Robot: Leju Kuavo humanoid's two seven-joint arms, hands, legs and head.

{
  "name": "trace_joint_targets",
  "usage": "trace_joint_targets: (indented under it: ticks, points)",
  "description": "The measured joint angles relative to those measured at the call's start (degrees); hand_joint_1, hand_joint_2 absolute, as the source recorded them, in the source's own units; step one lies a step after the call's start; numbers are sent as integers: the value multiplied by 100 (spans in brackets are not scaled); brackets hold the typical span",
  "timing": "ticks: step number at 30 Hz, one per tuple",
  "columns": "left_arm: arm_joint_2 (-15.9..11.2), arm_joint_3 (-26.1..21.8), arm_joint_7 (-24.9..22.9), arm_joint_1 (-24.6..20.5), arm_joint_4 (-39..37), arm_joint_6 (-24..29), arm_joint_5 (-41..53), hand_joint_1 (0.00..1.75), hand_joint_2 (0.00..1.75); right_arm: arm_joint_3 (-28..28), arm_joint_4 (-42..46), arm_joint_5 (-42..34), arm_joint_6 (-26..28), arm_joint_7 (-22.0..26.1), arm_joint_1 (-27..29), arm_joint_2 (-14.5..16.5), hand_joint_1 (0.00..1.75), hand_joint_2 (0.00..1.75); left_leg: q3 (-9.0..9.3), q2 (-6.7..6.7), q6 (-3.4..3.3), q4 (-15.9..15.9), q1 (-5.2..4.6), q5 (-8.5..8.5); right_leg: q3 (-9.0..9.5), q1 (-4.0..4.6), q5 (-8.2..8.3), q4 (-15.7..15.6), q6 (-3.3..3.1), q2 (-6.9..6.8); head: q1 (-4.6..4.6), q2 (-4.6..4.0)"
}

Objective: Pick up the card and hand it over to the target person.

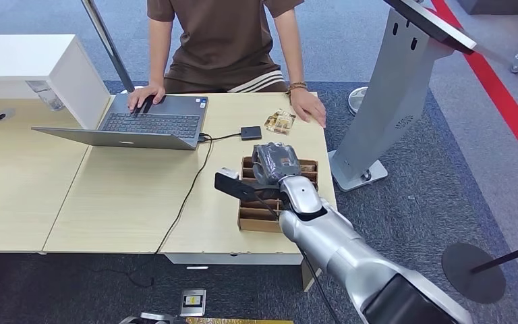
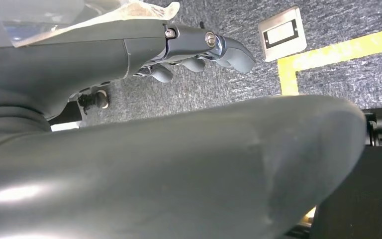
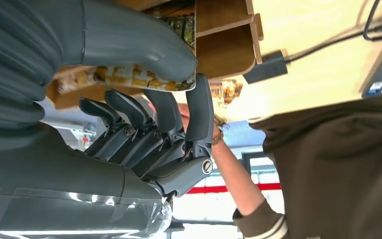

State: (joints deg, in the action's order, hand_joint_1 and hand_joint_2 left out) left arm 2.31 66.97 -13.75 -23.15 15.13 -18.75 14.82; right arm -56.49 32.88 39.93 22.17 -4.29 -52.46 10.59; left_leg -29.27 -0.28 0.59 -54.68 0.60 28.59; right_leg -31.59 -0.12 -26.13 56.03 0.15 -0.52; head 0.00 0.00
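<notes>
My right hand (image 1: 274, 164) hovers over the cardboard compartment box (image 1: 256, 219) near the table's right edge. In the right wrist view the thumb and fingers (image 3: 199, 109) pinch a card (image 3: 129, 77) with a yellow and brown print, just above the box (image 3: 224, 50). A second, similar card (image 1: 280, 121) lies flat on the table beside the person's hand (image 1: 308, 106). The person (image 1: 222, 40), in a brown shirt, sits across the table. My left hand (image 2: 179, 149) hangs over the carpet floor, fingers (image 2: 199, 57) loosely bent, holding nothing.
An open laptop (image 1: 141, 125) stands at the back of the table, its cable running to a small black adapter (image 1: 250, 132). A white cabinet (image 1: 34, 64) stands at the left. A grey kiosk stand (image 1: 391, 88) rises just right of the table.
</notes>
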Motion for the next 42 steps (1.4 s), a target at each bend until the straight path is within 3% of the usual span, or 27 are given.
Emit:
trace_joint_targets:
  ticks: [6, 13, 21, 28, 40, 41, 42]
  points:
    - [13, -31, 10, -44, -39, -47, 9, 0, 0, 67, 666, 238, 149, 162, 1, -262, 175, 175, -6, -7, -2, -6, 0, 1, -3, 0, -2, 3, 1, -8, 0, 0]
    - [-26, -31, 87, -25, -19, -6, 72, 0, 0, 270, 2423, 735, 162, 400, 195, -761, 175, 175, -8, -5, -1, -9, 1, 4, -6, 1, -5, 6, 0, -6, 0, 0]
    - [37, 25, 112, -85, -13, -36, 215, 0, 0, 501, 3595, 1850, 864, 495, 540, -1072, 175, 175, -4, -15, -1, -5, 2, 3, 0, 3, -7, 0, -1, -17, 0, 0]
    - [90, 67, 109, -132, -3, -70, 302, 0, 0, 555, 3411, 2715, 1491, 338, 684, -1078, 175, 175, 1, -15, -2, 1, 0, -1, 5, 1, -3, -5, 0, -16, 0, 0]
    - [132, 63, 94, -138, -14, -89, 346, 0, 0, 475, 3017, 2885, 1232, 369, 662, -1038, 174, 175, 5, -6, -2, 4, -1, -2, 5, 0, 0, -6, 0, -8, 0, 0]
    - [132, 57, 94, -136, -15, -86, 345, 0, 0, 485, 2978, 2849, 1203, 370, 666, -1022, 143, 175, 5, -5, -2, 5, -1, -2, 6, 0, 1, -7, 0, -6, 0, 0]
    - [131, 43, 91, -133, -19, -81, 342, 0, 0, 511, 2933, 2750, 1180, 390, 677, -997, 99, 175, 6, -4, -2, 4, -1, 0, 6, 0, 0, -7, 0, -5, 0, 0]
